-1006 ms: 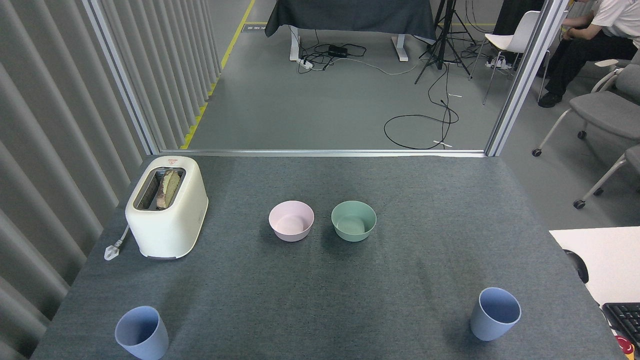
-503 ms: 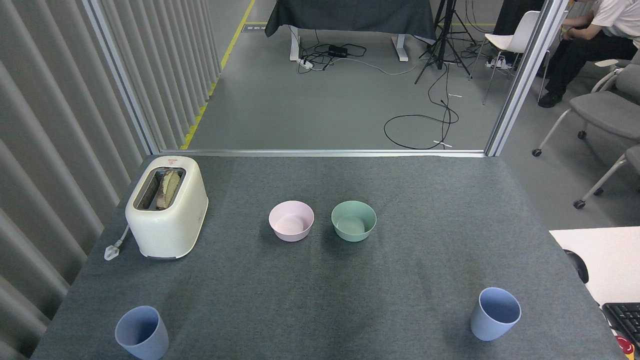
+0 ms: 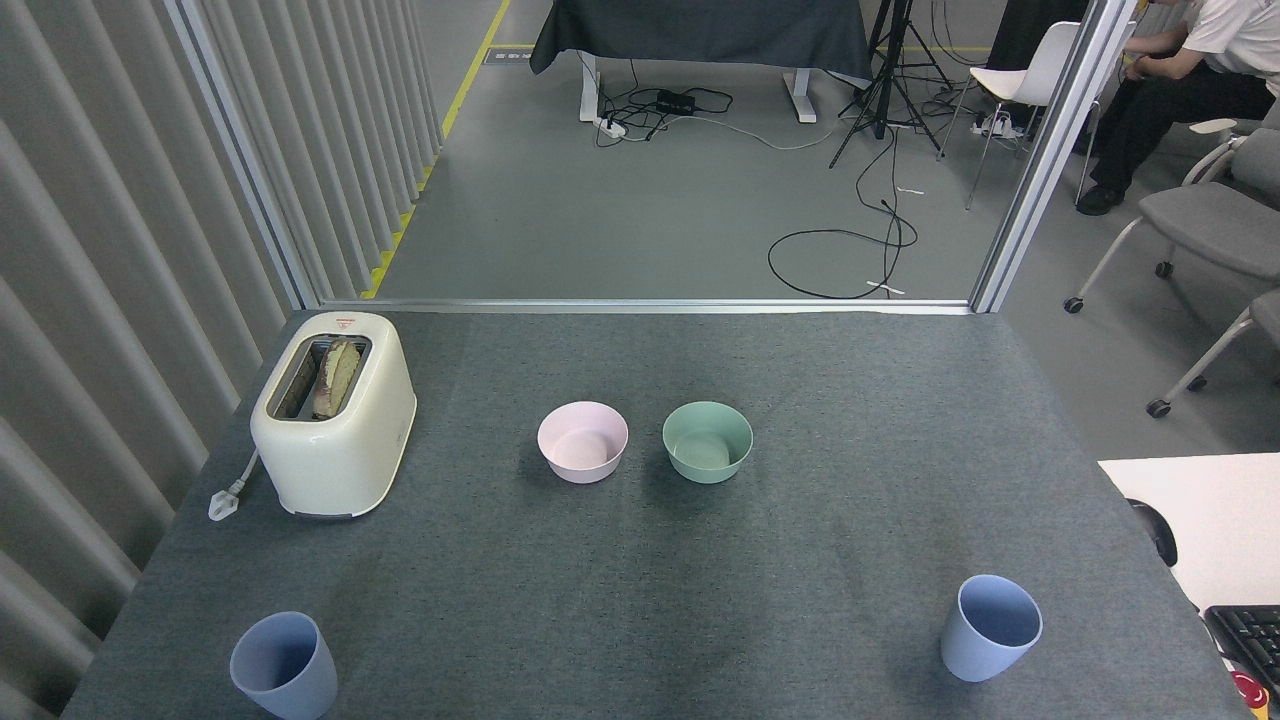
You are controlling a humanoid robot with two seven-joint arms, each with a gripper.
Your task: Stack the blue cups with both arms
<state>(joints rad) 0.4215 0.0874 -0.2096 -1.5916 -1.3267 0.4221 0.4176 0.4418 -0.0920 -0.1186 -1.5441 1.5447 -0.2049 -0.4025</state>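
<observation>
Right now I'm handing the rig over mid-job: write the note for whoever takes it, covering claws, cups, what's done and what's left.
Claws: neither the left nor the right one is in the head view, so their state is unknown.
Cups: the left blue cup stands upright near the table's front left corner; the right blue cup stands upright near the front right. They are far apart, both empty.
Also on the table: a pink bowl and a green bowl side by side at mid-table, and a toaster at back left.
Done: nothing yet.
Left: pick up one cup with each arm, and nest one inside the other.
</observation>
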